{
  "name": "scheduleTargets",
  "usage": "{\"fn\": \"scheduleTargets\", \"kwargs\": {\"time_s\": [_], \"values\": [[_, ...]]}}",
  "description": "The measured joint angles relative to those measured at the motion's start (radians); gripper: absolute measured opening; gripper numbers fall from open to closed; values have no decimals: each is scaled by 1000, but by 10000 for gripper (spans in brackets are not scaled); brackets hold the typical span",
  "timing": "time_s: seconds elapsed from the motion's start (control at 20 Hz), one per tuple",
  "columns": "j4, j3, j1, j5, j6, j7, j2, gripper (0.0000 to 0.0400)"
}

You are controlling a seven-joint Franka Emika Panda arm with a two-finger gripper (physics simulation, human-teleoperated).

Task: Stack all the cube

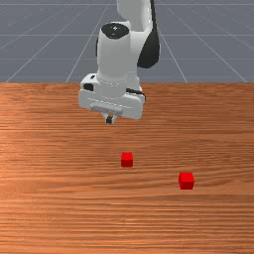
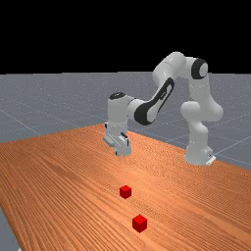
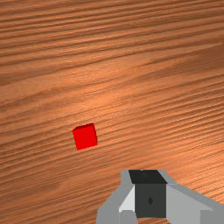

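In the front view my gripper (image 1: 109,119) hangs above the table, fingertips together and no cube at them. The far view has the gripper (image 2: 117,153) high over the wood. One red cube (image 1: 127,159) lies nearer the hand; the other red cube (image 1: 186,181) is farther toward the front view's right and nearer that camera. They lie apart, each flat on the table. The far view shows both, one red cube (image 2: 125,191) and another red cube (image 2: 139,223). In the wrist view a red cube (image 3: 85,137) lies below and beside the shut gripper (image 3: 150,194).
The wooden table (image 1: 59,198) stretches around both cubes. The arm reaches in from its base (image 2: 198,154) at the far view's right, with its forearm raised above the tabletop.
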Motion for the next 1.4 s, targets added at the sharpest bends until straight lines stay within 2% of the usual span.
{"fn": "scheduleTargets", "kwargs": {"time_s": [0.15, 0.3, 0.35, 0.4, 0.45, 0.55, 0.65, 0.75, 1.05, 1.4], "values": [[2, 18, 73, -46, 46, 78, 60, 0], [-1, 40, 95, -26, 69, 110, 102, 0], [-4, 46, 95, -16, 75, 110, 104, 157], [-5, 51, 92, -6, 81, 103, 104, 252], [-4, 56, 87, 3, 90, 94, 105, 310], [-1, 48, 85, -11, 160, 88, 114, 367], [4, 40, 84, -48, 248, 54, 143, 388], [-3, 43, 77, -60, 288, 26, 166, 396], [-36, 75, 68, -51, 319, -16, 202, 400], [-70, 77, 36, -41, 378, -43, 224, 400]]}}
